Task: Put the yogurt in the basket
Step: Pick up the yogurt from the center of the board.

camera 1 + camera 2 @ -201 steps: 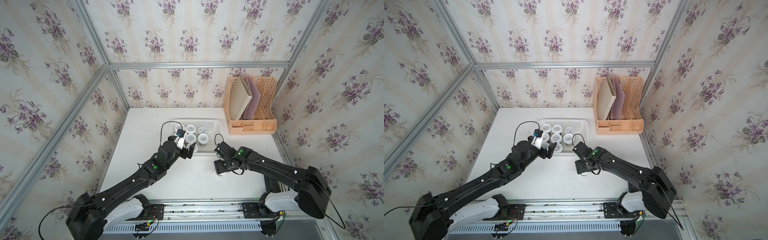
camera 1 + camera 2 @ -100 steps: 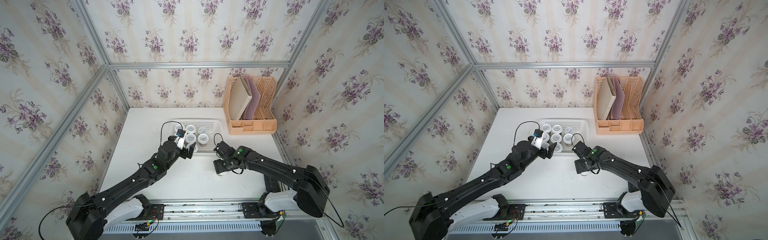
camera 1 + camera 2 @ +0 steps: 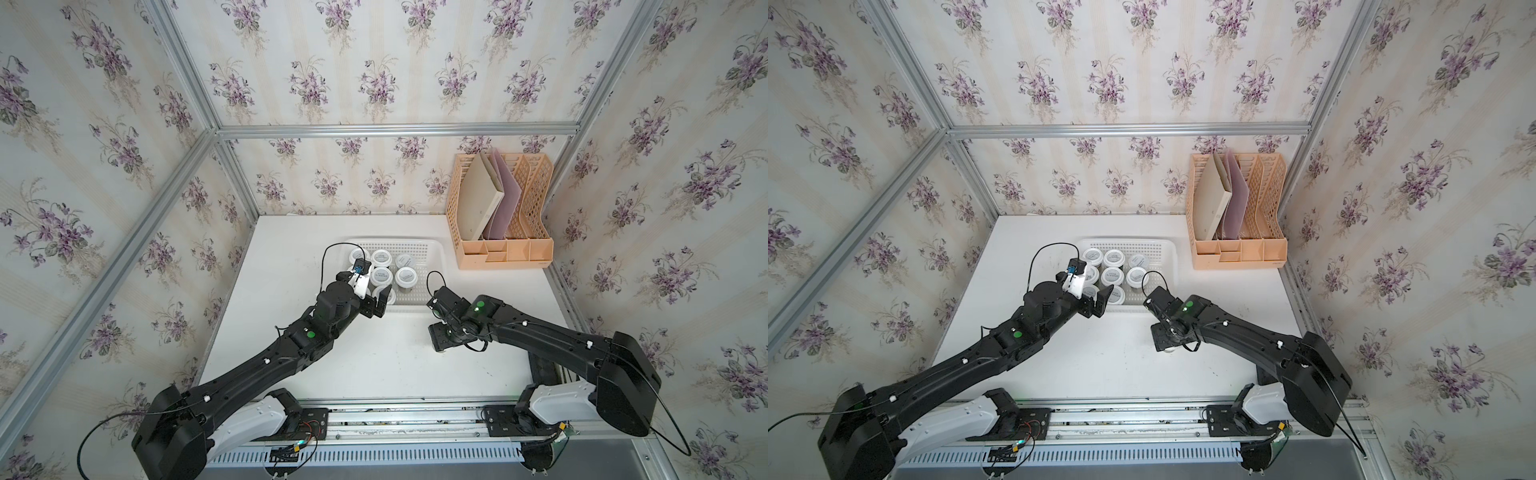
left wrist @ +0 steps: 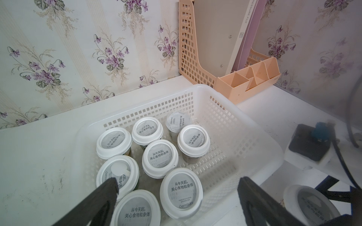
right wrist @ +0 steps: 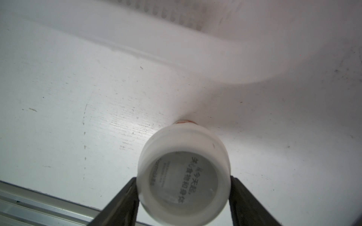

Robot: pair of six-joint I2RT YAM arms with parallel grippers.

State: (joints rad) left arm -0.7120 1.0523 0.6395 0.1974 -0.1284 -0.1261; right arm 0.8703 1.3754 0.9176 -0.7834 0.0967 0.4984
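Your left arm stretches forward, its tool (image 4: 178,180) spread wide and holding nothing. Your right arm bends inward, wrist down, its tool (image 5: 183,178) touching both sides of a yogurt cup (image 5: 184,148).

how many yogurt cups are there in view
9. Eight yogurt cups stand in the basket: three in its far row, three in the middle, two in the near row. The ninth cup stands on the table, clasped by the right gripper. None seems hidden.

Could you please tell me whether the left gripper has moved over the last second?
No: the left gripper sits over the same near corner of the basket.
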